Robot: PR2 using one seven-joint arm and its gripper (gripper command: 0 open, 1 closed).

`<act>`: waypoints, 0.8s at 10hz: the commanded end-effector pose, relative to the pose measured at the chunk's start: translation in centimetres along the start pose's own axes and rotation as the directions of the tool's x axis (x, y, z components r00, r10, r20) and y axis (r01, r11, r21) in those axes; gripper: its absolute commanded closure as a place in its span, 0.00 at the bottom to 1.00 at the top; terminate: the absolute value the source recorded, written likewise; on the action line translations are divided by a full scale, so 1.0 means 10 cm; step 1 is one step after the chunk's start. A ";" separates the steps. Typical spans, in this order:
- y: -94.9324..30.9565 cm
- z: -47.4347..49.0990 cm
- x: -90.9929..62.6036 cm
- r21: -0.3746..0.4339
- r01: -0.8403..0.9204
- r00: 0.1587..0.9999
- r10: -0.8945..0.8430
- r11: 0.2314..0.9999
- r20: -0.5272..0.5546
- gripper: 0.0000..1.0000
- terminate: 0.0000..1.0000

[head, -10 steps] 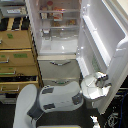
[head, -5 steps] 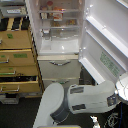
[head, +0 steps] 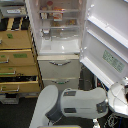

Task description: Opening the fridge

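Item: the fridge [head: 59, 55], tall and white, standing at centre of the exterior view. Its upper door [head: 107, 37] is swung wide toward that view's right, the inner side facing out. Shelves [head: 59, 22] inside hold small items, too blurred to name. Two lower drawers [head: 59, 67] are closed. Item: tan wooden cabinet [head: 17, 60], just beside the fridge on the view's left. Item: my arm [head: 82, 102], low in the foreground. My tool's state: I cannot tell.
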 end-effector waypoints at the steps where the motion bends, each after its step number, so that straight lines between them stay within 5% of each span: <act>1: 1.53 1.12 -5.84 0.311 -0.670 0.724 0.687 0.674 0.069 0.00 0.00; 5: 1.39 1.22 -7.31 0.314 -0.831 0.517 0.846 0.459 0.132 0.00 0.00; 8: 1.30 1.28 -8.03 0.431 -0.870 0.363 0.904 0.241 0.227 0.00 0.00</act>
